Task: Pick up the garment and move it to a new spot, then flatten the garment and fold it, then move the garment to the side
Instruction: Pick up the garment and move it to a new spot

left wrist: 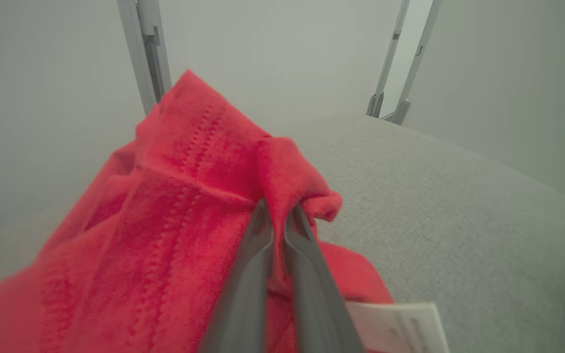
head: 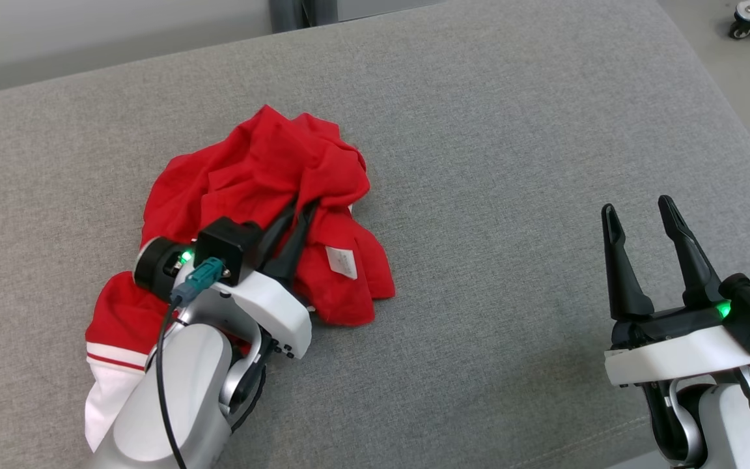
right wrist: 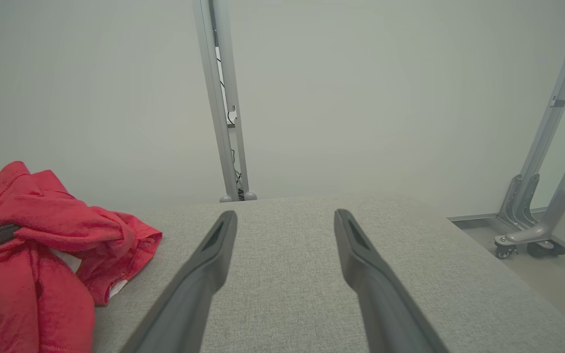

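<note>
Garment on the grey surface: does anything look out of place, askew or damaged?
No damage shows. The red garment lies bunched in a heap on the grey surface, its white label facing up, so part may be inside out.

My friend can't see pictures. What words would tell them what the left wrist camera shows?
The left gripper is shut on a fold of the crumpled red garment, on a grey cushion. A white label pokes out lower right; metal posts stand behind.

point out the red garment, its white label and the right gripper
red garment (head: 251, 163), head view, crumpled upper folds
white label (head: 342, 262), head view, middle of the tag
right gripper (head: 637, 204), head view, midway between its open fingertips
</note>
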Motion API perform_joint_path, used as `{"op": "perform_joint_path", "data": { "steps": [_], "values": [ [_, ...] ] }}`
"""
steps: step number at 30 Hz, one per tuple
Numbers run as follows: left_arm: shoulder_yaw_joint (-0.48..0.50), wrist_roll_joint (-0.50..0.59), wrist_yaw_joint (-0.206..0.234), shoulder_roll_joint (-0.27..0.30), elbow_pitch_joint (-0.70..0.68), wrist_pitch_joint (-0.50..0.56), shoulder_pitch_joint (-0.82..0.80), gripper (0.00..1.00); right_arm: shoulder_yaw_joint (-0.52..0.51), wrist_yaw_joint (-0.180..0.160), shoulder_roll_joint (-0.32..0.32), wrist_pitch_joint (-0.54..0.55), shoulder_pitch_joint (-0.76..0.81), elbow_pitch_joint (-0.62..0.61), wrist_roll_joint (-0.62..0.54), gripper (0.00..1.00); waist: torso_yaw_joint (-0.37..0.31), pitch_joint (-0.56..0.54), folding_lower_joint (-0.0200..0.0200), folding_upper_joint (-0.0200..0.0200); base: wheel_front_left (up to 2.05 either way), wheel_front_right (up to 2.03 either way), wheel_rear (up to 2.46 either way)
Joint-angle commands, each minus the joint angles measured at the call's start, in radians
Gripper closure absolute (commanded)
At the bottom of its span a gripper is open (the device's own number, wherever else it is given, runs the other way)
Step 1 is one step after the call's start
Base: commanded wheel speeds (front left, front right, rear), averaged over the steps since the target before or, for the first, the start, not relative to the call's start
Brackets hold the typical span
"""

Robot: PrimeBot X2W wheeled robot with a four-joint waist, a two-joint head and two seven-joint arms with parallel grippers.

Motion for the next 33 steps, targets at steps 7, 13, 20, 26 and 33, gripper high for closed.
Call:
{"op": "perform_joint_path", "data": {
  "steps": [7, 13, 20, 26, 33],
  "values": [
    [-0.04, -0.009, -0.037, -0.012, 0.127, -0.007, -0.031, 1.0, 0.002, 0.0, -0.003, -0.019, -0.019, 0.027, 0.014, 0.0, 0.012, 0.007, 0.0, 0.0, 0.0, 0.0, 0.0],
    [-0.044, -0.033, -0.03, -0.037, 0.123, -0.036, -0.004, 0.0, 0.001, 0.0, -0.003, -0.02, -0.015, 0.043, 0.006, 0.0, 0.042, -0.025, 0.0, 0.0, 0.0, 0.0, 0.0],
    [0.004, -0.053, 0.042, -0.03, -0.003, -0.115, 0.076, 0.0, -0.008, 0.0, -0.003, -0.002, 0.011, 0.047, -0.018, 0.0, 0.103, -0.097, 0.0, 0.0, 0.0, 0.0, 0.0],
    [0.086, -0.074, 0.114, 0.024, -0.096, -0.134, 0.169, 0.0, -0.022, 0.0, -0.003, 0.021, 0.042, 0.033, -0.042, 0.0, 0.152, -0.148, 0.0, 0.0, 0.0, 0.0, 0.0],
    [0.171, -0.101, 0.17, 0.094, -0.161, -0.134, 0.263, 0.0, -0.033, 0.0, -0.003, 0.051, 0.077, 0.013, -0.055, 0.0, 0.198, -0.192, 0.0, 0.0, 0.0, 0.0, 0.0]
  ]
}}
